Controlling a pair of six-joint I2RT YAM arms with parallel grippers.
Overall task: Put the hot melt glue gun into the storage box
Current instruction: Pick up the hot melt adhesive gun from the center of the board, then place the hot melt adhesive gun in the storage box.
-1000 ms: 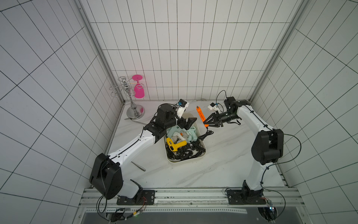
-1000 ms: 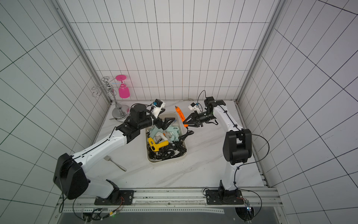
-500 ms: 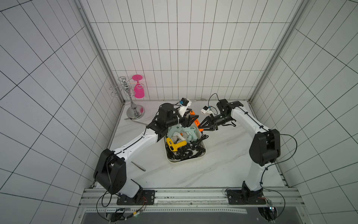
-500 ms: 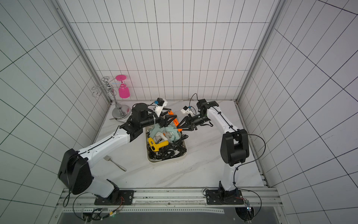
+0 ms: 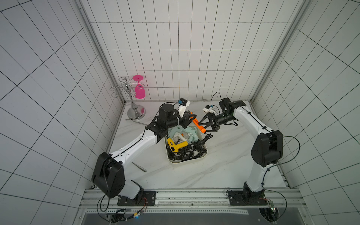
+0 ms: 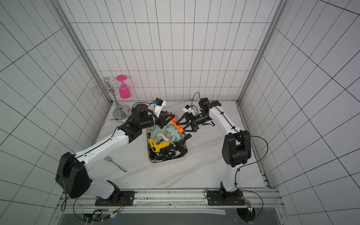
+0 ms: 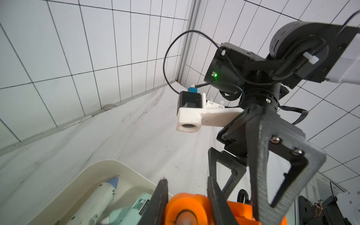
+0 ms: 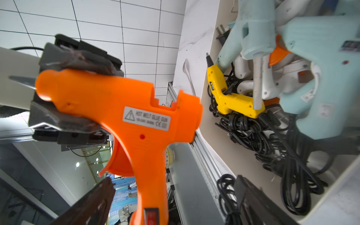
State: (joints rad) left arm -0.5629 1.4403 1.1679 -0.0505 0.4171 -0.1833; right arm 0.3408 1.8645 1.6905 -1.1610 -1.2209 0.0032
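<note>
Over the far end of the cream storage box (image 5: 187, 160) (image 6: 167, 160) hangs an orange hot melt glue gun (image 5: 197, 124) (image 6: 176, 124). My left gripper (image 5: 191, 118) (image 7: 187, 187) is shut on its barrel near the nozzle; both fingers (image 7: 161, 200) press the orange body (image 7: 185, 208). My right gripper (image 5: 204, 127) (image 8: 174, 181) stands open astride the gun's handle (image 8: 150, 175), with a gap on each side. In the box (image 8: 214, 148) lie a yellow gun (image 5: 176, 146), pale blue guns (image 5: 191, 132), a white one and tangled black cords.
A wire glass rack (image 5: 136, 113) with a pink glass (image 5: 139, 89) hung upside down stands at the back left corner. A fork (image 5: 139, 167) lies on the marble table left of the box. Tiled walls close in three sides.
The right gripper carried the orange gun leftward to the box's far end and then opened. The left gripper closed on the gun's barrel.
</note>
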